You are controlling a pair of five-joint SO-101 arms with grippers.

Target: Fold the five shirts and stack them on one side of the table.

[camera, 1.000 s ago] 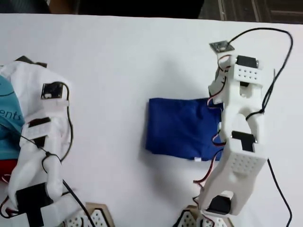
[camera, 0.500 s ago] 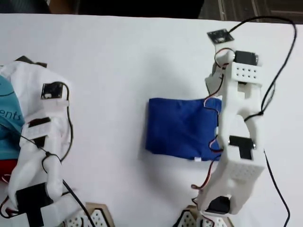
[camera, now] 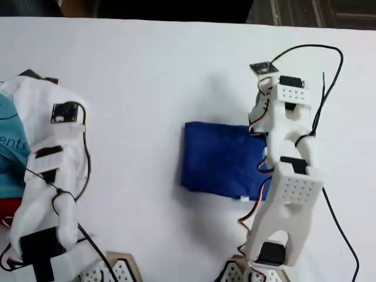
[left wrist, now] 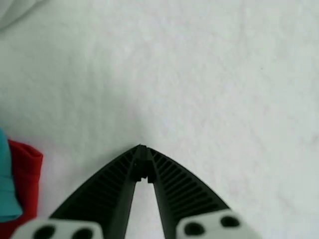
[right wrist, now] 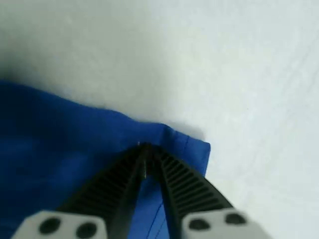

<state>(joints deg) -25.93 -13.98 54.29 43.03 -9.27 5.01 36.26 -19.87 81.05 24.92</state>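
White table (camera: pixel 147 64), right fingers (right wrist: pixel 182 181) shut over edge of blue shirt (camera: pixel 217 158), left fingers (left wrist: pixel 174 181) pressed together over white shirt (camera: pixel 20 100)

Gap between blue shirt (camera: pixel 220 158) and pile (camera: pixel 20 100)

White perforated arm shells (camera: pixel 294 194), black servo blocks (camera: pixel 292 166); red and black cables (camera: pixel 258 202), ribbed black pincer fingers (right wrist: pixel 179 184)

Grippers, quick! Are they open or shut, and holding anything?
Left gripper: shut, holding nothing.
Right gripper: shut, tips at the blue shirt's corner; whether it pinches cloth cannot be told.
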